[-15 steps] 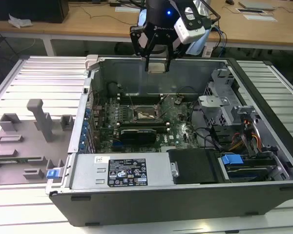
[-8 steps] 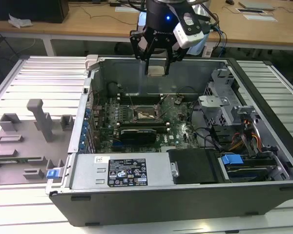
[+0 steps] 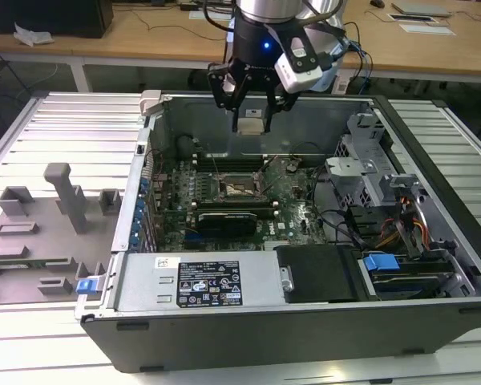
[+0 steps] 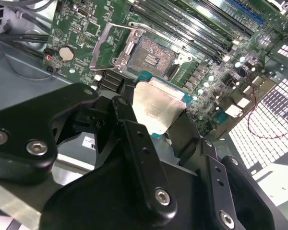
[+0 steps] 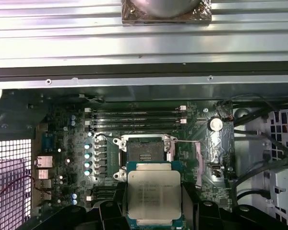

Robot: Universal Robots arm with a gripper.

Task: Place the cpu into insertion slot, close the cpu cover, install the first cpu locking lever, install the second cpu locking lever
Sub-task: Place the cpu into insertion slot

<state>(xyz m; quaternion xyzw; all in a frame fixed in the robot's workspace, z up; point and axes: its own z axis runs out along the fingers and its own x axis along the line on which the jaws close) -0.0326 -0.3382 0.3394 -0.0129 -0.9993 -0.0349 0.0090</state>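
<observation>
1. Nearest to us, the gripper (image 4: 156, 122) is clamped on the cpu (image 4: 156, 108). Its black fingers (image 4: 129, 129) press two opposite edges, and the dull silver top faces the wrist cameras.
2. The cpu hangs in the air, well apart from the motherboard (image 5: 62, 143) and high over the open computer case (image 3: 305, 337) in the exterior view.
3. Beyond it the insertion slot (image 5: 143, 152) lies bare, with the cpu cover (image 4: 105, 45) swung up beside it.
4. Farther off run the long memory slots (image 5: 134, 115).
5. We judge the main risk to be a tilted or turned chip. If it meets the slot skewed, a corner could catch the rim or bend the contacts. A grip on thin edges could also slip, and the raised cover could be struck on the way down.
6. The chip's underside and its keying are hidden from us. The fingertips are partly covered by the chip, but we can see that the locking levers lie open.
</observation>
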